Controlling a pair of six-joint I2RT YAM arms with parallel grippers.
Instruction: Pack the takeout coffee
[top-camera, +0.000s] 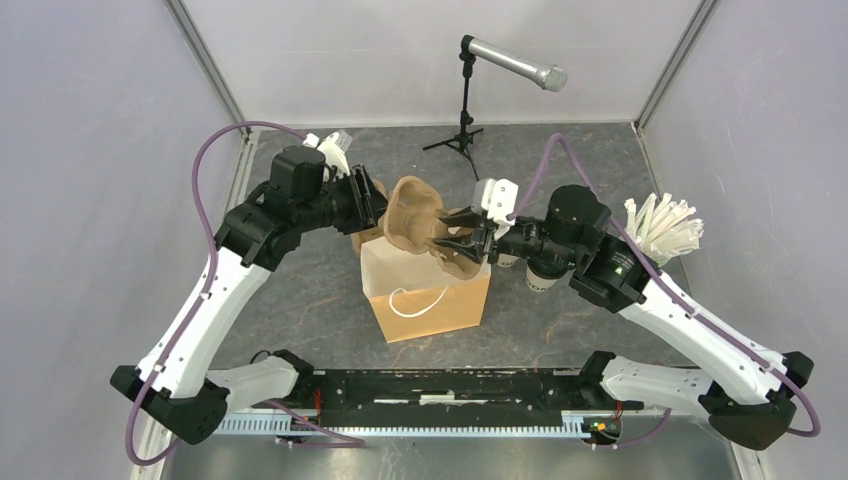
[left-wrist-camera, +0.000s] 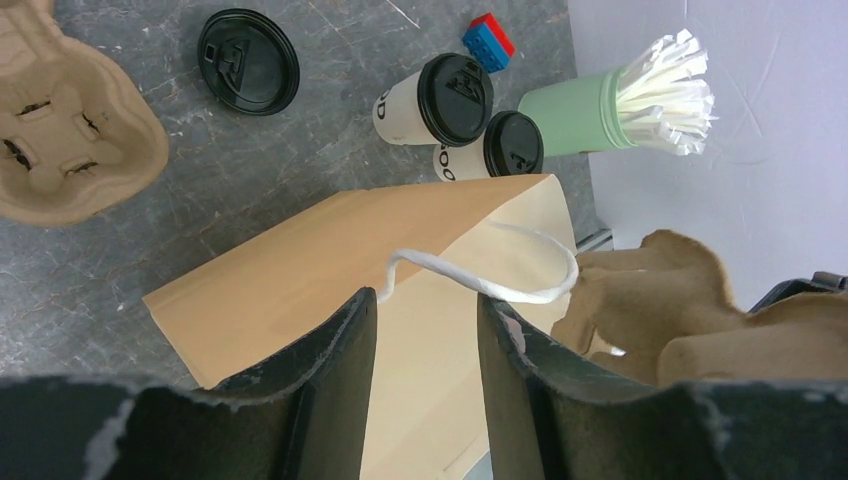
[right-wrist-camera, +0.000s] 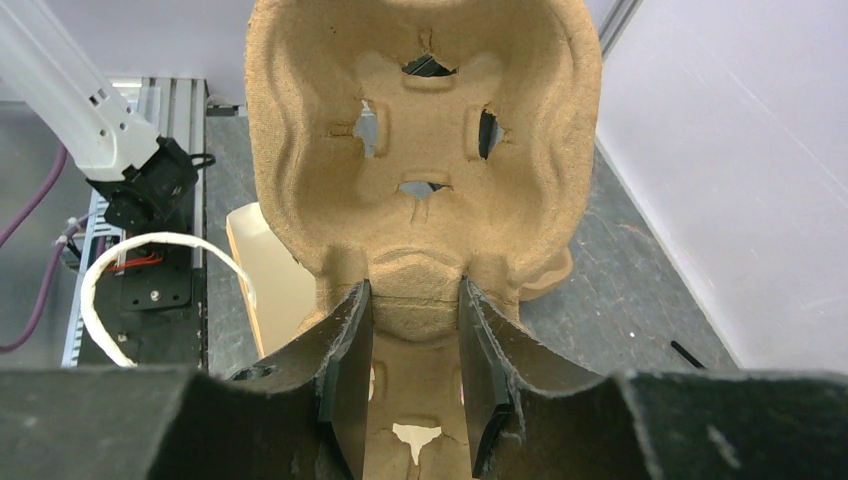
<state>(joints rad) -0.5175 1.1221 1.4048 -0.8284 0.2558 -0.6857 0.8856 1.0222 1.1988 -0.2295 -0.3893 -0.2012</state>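
A brown kraft paper bag with a white cord handle (top-camera: 430, 300) stands mid-table. Over the bag's top hangs a tilted brown moulded-cardboard cup carrier (right-wrist-camera: 420, 130), its narrow middle clamped in the right gripper (right-wrist-camera: 412, 300). The left gripper (left-wrist-camera: 425, 300) sits at the bag's far left corner, jaws partly apart with the bag's paper showing in the gap. Two small white paper cups with round black lids (left-wrist-camera: 440, 98) stand side by side just right of the bag, outside it. A loose round black plastic lid (left-wrist-camera: 248, 60) lies near the bag, apart from the cups.

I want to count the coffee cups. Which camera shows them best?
Left wrist view: both coffee cups show clearly, lids on. The top view hides them mostly under the right arm; the right wrist view shows none.
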